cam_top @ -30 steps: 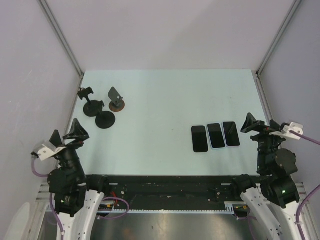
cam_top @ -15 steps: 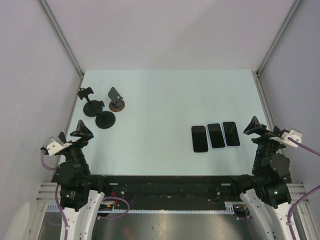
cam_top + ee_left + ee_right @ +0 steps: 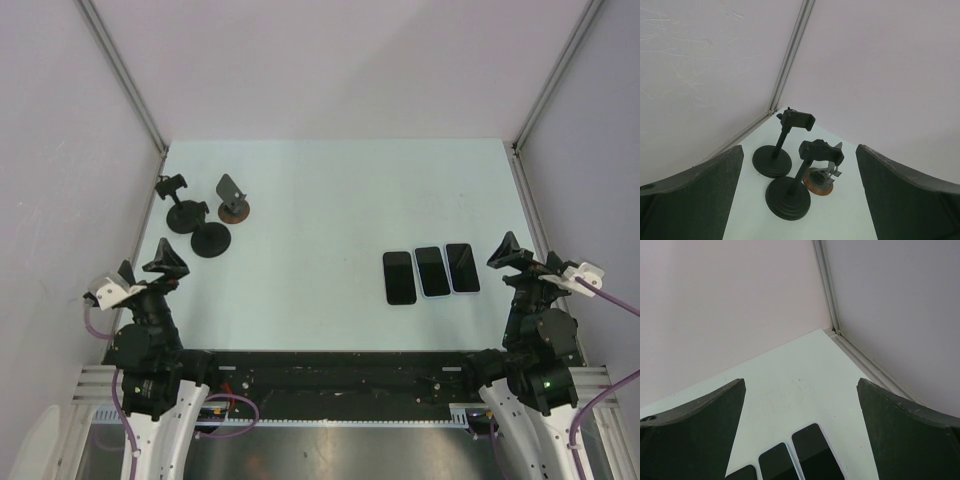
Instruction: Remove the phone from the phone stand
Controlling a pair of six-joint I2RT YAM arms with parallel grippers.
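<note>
Three dark phones lie flat side by side on the table at the right: the left one [image 3: 399, 277], the middle one [image 3: 432, 270] and the right one [image 3: 462, 267]. Three phone stands stand at the far left, all empty: a black clamp stand [image 3: 175, 205], a second black stand on a round base [image 3: 210, 240] and a small metal stand on a copper base [image 3: 233, 200]. My left gripper [image 3: 145, 268] is open and empty, short of the stands. My right gripper [image 3: 525, 258] is open and empty, just right of the phones. The right wrist view shows the right phone [image 3: 817, 452] between my fingers [image 3: 700, 425].
Pale walls with metal corner rails close in the table on three sides. The left wall runs close beside the stands [image 3: 788, 197]. The arm bases and a black rail sit along the near edge.
Both arms have settled slightly lower; the left gripper and the right both shifted slightly right. Phones and stands have not moved.
</note>
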